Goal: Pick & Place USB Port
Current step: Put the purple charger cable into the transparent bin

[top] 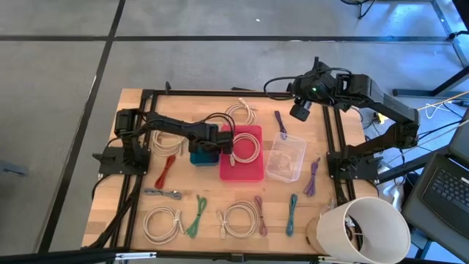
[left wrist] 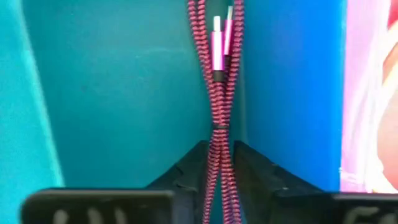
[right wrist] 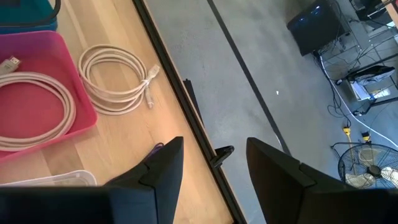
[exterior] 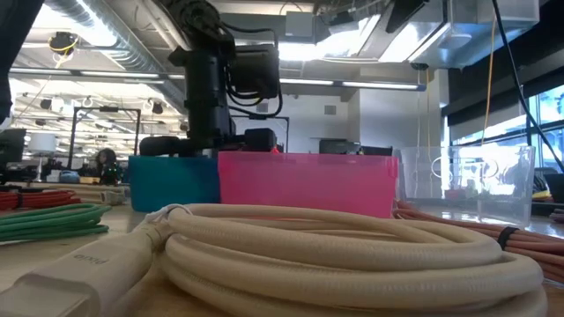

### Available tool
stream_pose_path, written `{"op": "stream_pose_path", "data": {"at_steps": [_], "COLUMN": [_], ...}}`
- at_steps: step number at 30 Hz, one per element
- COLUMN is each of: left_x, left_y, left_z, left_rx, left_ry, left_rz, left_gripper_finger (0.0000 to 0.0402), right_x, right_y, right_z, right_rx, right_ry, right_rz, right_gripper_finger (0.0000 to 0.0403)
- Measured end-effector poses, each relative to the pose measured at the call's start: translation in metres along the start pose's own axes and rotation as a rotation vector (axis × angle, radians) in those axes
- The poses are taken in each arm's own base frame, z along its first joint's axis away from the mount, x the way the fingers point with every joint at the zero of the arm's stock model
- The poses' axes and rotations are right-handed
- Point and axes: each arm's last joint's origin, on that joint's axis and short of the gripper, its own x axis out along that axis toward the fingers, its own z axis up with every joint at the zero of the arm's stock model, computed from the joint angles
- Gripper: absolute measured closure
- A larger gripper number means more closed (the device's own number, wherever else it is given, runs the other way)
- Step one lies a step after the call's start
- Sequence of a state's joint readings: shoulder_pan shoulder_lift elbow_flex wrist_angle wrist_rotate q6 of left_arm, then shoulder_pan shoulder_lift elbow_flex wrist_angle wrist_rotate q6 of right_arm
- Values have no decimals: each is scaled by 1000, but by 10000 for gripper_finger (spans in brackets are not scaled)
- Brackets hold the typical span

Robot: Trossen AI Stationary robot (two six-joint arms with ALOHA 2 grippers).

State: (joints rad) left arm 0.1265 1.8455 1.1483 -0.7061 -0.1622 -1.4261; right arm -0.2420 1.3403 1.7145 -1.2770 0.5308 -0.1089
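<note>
A magenta braided USB cable, folded double with its two plugs at one end, is inside the teal bin. My left gripper reaches down into that bin, and the cable runs between its fingers. In the low view the left arm drops behind the teal bin. The pink bin next to it holds a coiled white cable. My right gripper hangs open, high over the table's far right corner, and touches nothing. My left gripper has the doubled magenta strands between its two fingers, well away from the plug end. The fingers point down into the teal bin, and the cable runs on beyond their tips. Its plug end lies against the bin's teal inside.
A clear container stands right of the pink bin. Coiled white cables and several short coloured cables lie across the wooden table. A white bucket sits at the near right corner. A black frame borders the table.
</note>
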Motion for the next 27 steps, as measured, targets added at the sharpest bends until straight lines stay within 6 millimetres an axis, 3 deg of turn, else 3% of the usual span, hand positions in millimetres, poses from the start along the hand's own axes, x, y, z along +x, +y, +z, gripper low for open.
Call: {"op": "stream_pose_path", "data": {"at_steps": [7,12,19,27], "left_x": [-3,-24,-76,-172], "left_y": [0,2,14,49], "left_z": [0,1,6,4], "left_rx": [-1,-2,6,83], "left_ry": [25,6,-59,-604], "left_rz": [-8,-64,-187,-400], "left_gripper_finger": [250,220,214,223], "right_x": [0,0,1,20], "right_y": [0,0,-1,-3], "right_z": [0,0,0,-5], "right_rx": [0,0,86,240], "right_ry": [0,0,2,58], "right_rz": [0,0,21,172], "right_gripper_finger": [225,225,225,225]}}
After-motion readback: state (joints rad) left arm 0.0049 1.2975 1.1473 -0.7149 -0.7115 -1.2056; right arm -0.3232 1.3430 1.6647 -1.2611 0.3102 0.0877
